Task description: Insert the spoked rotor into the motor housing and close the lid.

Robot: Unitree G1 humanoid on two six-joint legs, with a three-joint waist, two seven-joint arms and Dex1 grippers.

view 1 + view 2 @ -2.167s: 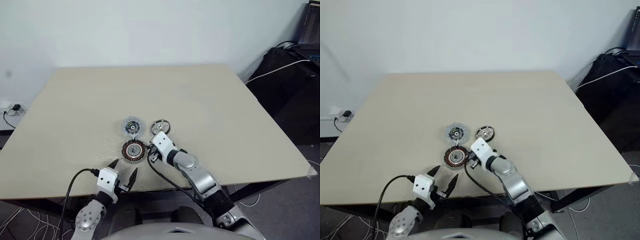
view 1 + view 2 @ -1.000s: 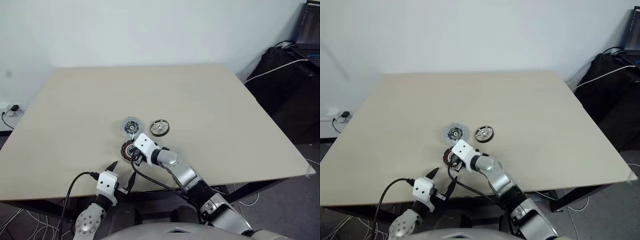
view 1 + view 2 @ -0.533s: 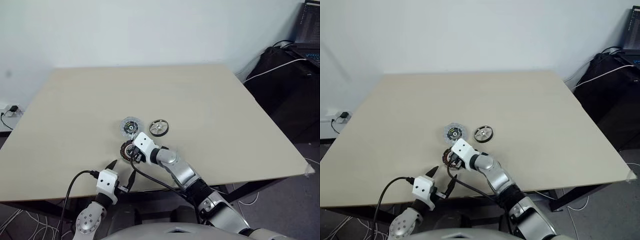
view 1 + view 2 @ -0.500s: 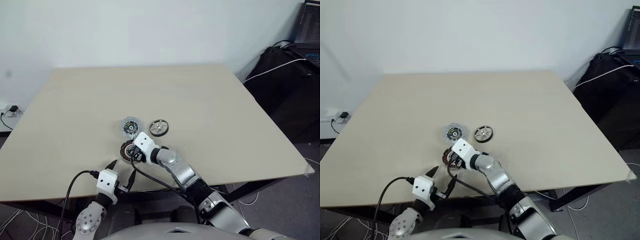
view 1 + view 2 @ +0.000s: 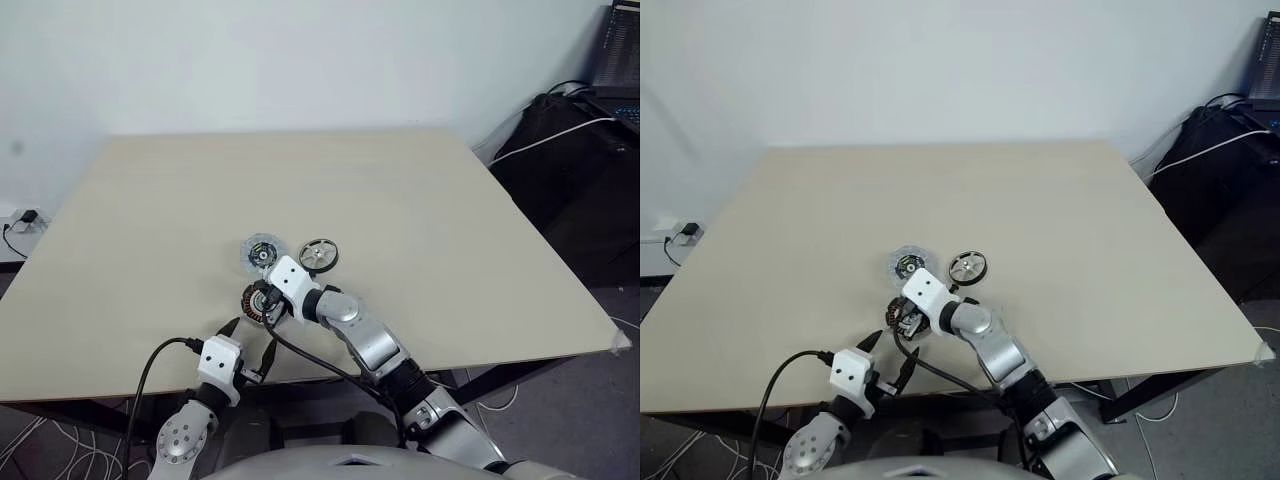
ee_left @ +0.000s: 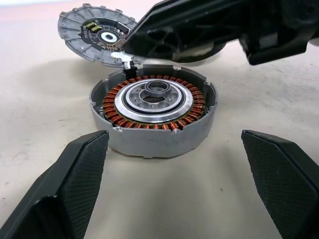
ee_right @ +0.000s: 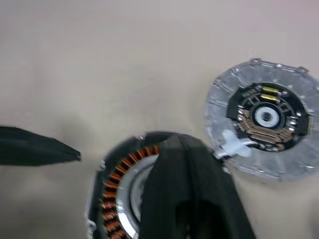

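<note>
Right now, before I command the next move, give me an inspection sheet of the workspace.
Surface: beige table, bare apart from the motor parts.
Job's things: motor housing open, coils exposed, no rotor inside; lid lying beyond it; spoked rotor beside the lid.
Clutter: nothing seen.
Grippers: right gripper shut, holding nothing, over the housing; left gripper open, facing the housing.
Cables: black cable at the left wrist.
Surroundings: white wall, dark equipment to the right.

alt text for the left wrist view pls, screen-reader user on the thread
The motor housing sits open on the beige table, copper windings ringing its pale centre, between the left gripper's two wide-open black fingers. The shut right gripper hangs just above its far rim, with the lid lying behind.
</note>
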